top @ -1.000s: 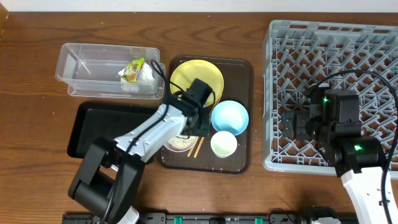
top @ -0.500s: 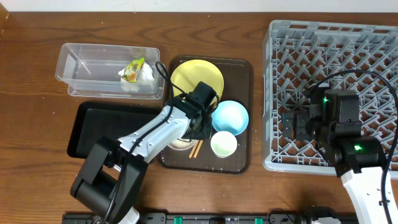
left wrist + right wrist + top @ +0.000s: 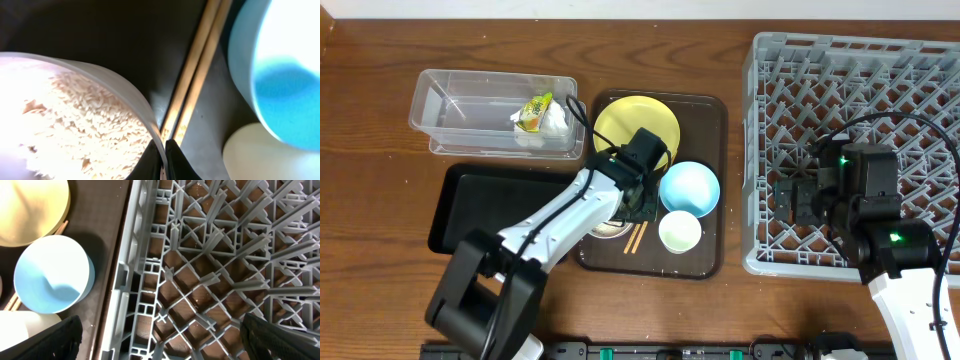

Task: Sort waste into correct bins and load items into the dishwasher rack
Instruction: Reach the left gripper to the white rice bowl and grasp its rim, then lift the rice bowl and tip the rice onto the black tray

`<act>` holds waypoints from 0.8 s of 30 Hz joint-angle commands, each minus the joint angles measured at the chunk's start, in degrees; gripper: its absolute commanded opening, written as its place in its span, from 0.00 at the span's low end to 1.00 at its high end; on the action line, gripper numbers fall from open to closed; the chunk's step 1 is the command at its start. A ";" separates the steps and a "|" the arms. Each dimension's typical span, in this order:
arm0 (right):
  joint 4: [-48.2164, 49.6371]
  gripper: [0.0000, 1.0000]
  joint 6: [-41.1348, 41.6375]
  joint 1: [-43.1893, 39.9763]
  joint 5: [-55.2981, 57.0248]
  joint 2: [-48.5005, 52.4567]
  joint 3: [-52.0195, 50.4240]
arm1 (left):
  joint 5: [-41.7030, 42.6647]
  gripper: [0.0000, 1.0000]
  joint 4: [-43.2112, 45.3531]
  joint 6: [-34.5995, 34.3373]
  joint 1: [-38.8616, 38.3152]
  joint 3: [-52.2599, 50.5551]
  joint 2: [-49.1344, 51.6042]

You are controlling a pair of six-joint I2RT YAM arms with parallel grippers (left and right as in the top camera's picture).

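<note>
On brown tray (image 3: 708, 250), left jaws pinch white bowl (image 3: 117, 85) of rice (image 3: 75, 125).

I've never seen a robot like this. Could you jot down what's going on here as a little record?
Left gripper: shut on the rim of the rice bowl
Right gripper: open, above the dishwasher rack
Clear tub: holds wrapper packet and tissue
Brown tray: yellow plate, blue bowl, cup, chopsticks
</note>
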 commanded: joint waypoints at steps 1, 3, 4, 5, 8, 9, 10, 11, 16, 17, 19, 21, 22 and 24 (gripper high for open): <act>-0.15 0.99 0.52 0.33 -0.42 -0.20 1.18 | 0.83 0.06 -1.60 4.68 0.02 1.84 -3.32; -0.31 0.99 0.52 0.33 -0.42 -0.20 1.18 | 0.81 0.06 -2.91 6.05 0.44 2.29 -5.44; -0.37 0.99 0.52 0.33 -0.39 -0.20 1.18 | 0.83 0.06 -3.43 6.05 0.85 2.47 -6.60; -0.42 0.99 0.52 0.33 -0.39 -0.20 1.18 | 0.94 0.06 -3.74 6.08 1.38 2.47 -7.78; -0.35 0.99 0.52 0.33 -0.42 -0.20 1.18 | 1.46 0.06 -4.48 6.27 4.00 2.47 -11.23; -0.33 0.99 0.52 0.33 -0.42 -0.20 1.18 | 1.46 0.06 -4.81 6.64 5.07 2.47 -12.15; -0.33 0.99 0.52 0.33 -0.39 -0.20 1.18 | 1.46 0.06 -5.27 6.93 6.56 2.47 -13.14; -0.35 0.99 0.52 0.33 -0.42 -0.20 1.18 | 1.51 0.06 -5.77 7.30 7.98 2.47 -13.88; -0.31 0.99 0.52 0.33 -0.39 -0.20 1.18 | 13.27 0.06 -7.58 13.66 18.34 2.45 -15.47; -0.33 0.99 0.52 0.33 -0.42 -0.20 1.18 | 16.61 0.06 -7.67 15.04 21.03 2.29 -15.32; -0.33 0.99 0.52 0.33 -0.39 -0.20 1.18 | 22.16 0.06 -7.61 17.27 25.97 1.75 -14.91; -0.33 0.99 0.52 0.33 -0.39 -0.20 1.18 | 28.30 0.06 -7.63 19.98 30.99 1.05 -14.21; -0.33 0.99 0.52 0.33 -0.39 -0.20 1.18 | 31.12 0.06 -7.74 21.11 33.29 0.70 -13.81; -0.33 0.99 0.52 0.33 -0.39 -0.20 1.18 | 37.31 0.06 -7.76 23.58 37.94 0.04 -12.55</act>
